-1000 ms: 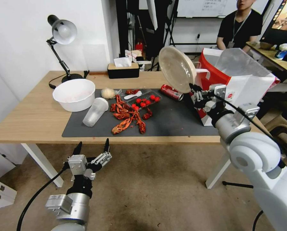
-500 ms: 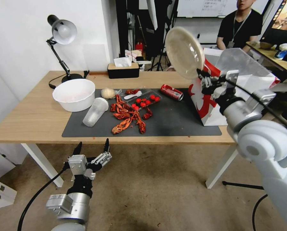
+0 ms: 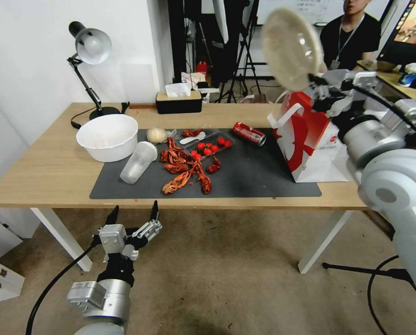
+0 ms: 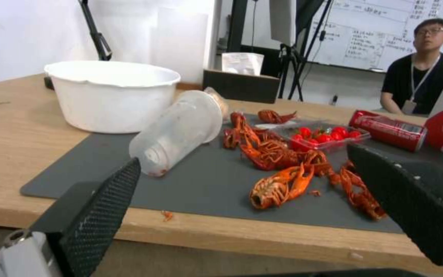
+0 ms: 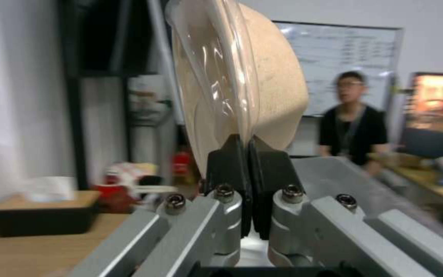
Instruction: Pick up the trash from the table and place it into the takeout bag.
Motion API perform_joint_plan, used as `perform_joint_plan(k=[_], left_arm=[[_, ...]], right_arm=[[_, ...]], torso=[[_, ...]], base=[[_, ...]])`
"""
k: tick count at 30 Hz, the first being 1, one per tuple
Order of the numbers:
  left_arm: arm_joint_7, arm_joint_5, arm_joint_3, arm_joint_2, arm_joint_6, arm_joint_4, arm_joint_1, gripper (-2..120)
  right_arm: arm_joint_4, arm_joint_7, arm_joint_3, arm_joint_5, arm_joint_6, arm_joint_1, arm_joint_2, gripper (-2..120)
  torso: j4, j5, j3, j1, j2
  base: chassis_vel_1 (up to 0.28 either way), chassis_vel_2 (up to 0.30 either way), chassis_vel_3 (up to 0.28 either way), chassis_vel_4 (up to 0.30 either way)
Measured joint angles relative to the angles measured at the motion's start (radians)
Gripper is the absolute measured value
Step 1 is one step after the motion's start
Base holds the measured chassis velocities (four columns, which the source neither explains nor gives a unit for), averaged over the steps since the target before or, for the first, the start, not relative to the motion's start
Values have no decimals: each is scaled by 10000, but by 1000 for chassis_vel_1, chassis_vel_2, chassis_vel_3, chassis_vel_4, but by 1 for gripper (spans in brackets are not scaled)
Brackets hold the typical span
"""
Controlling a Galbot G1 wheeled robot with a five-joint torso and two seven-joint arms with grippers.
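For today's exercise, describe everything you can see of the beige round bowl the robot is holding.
The beige round bowl looks like matte paper or fibre, covered by a clear plastic lid. The right gripper is shut on its rim, holding it tipped on edge in the air above the takeout bag. Nothing else touches it.

Light-wood table [image 3: 45,172] carries a grey mat [image 3: 245,179], lamp [image 3: 89,56], tissue box [image 3: 178,101]

Head camera looking down over long light-wood table [image 3: 45,172], left wrist camera low at its near edge, both sharing red crayfish shells [image 4: 278,184], right wrist camera close behind its own fingers [image 5: 227,161]
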Motion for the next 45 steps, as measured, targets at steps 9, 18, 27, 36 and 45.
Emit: perform_joint_plan(k=[9, 18, 27, 36, 45], left_arm=[[7, 3, 34, 29, 1, 34, -4, 100], [49, -1, 56, 38, -18, 46, -6, 100], [49, -38, 47, 92, -18, 47, -33, 100], [51, -50, 7, 124, -17, 43, -40, 100], [52, -50, -2, 122, -18, 9, -17, 100]], right_arm=[[-505, 1061, 121, -495, -912, 113, -118, 0], [-686, 1401, 26, 68, -989, 71, 3, 14], [-707, 1359, 31, 110, -1012, -98, 85, 49], [-600, 1180, 41, 103, -794, -185, 151, 78], [-486, 1040, 59, 32, -576, -228, 166, 99]], torso=[[0, -1, 0, 0, 0], [1, -2, 0, 0, 0], [1, -1, 0, 0, 0], [1, -1, 0, 0, 1], [1, -1, 0, 0, 1]], base=[[0, 0, 0, 0], [0, 0, 0, 0], [0, 0, 0, 0], [0, 0, 0, 0], [0, 0, 0, 0]])
